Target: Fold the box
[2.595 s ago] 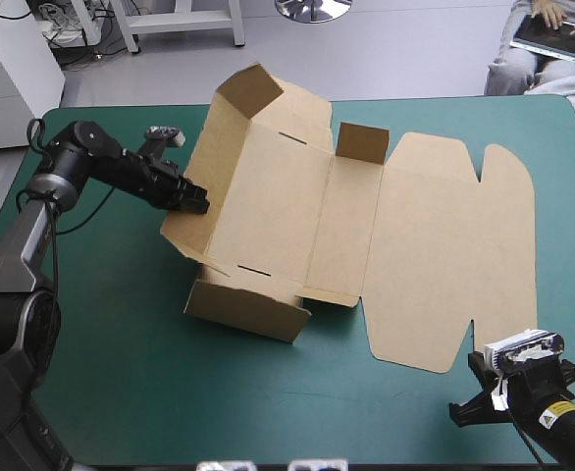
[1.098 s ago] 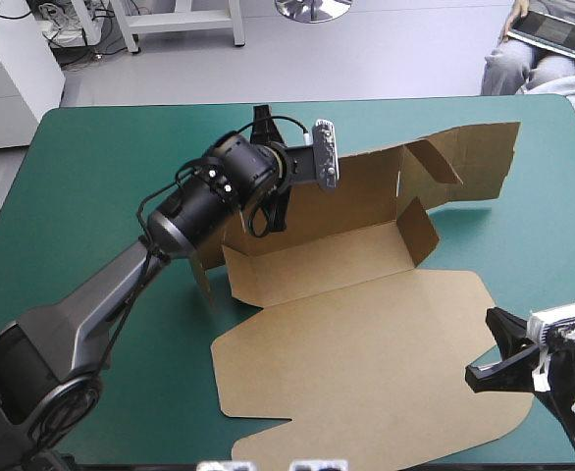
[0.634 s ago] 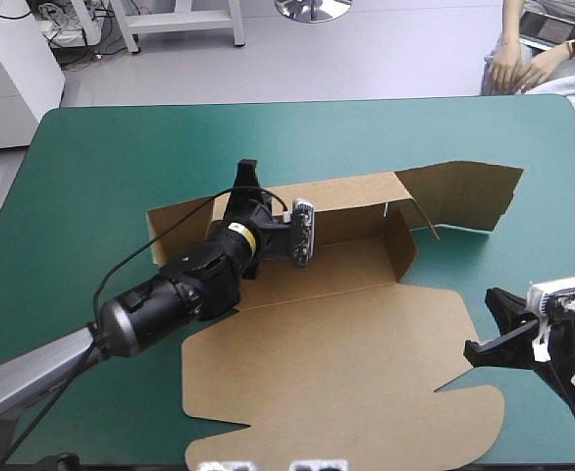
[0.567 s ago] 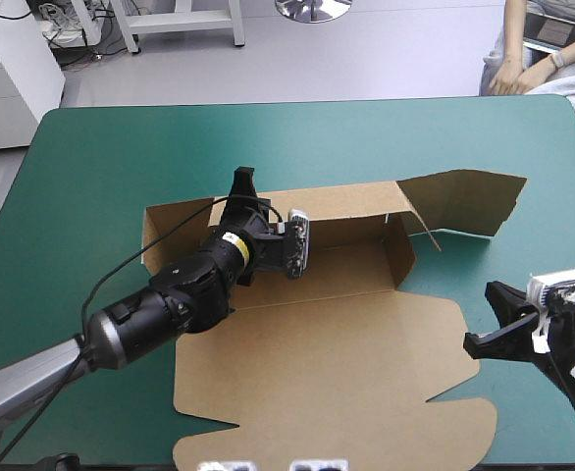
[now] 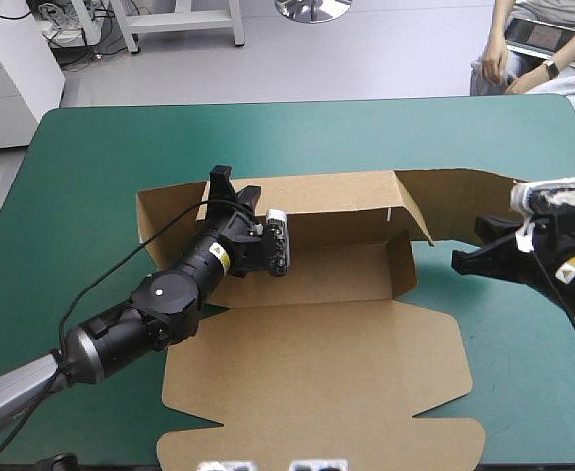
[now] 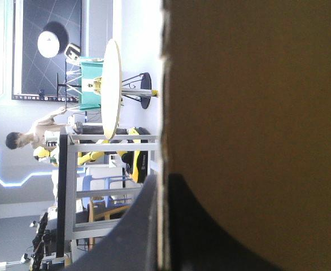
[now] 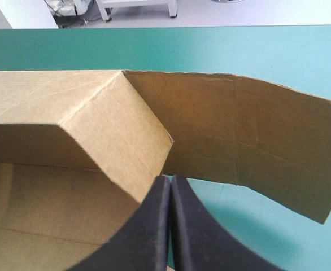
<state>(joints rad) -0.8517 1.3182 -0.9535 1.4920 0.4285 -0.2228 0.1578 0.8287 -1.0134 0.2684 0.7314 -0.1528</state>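
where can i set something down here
Bare teal-green cover along the far edge beyond the box, and the near right corner beside its lid. Crowded mid-table: left gripper on its far wall, right gripper at the flap.

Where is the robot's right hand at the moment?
In the high view, the right hand is over the right side of the teal-green table cover, just beyond the short end wall of the brown cardboard box, beside its loose angled flap.
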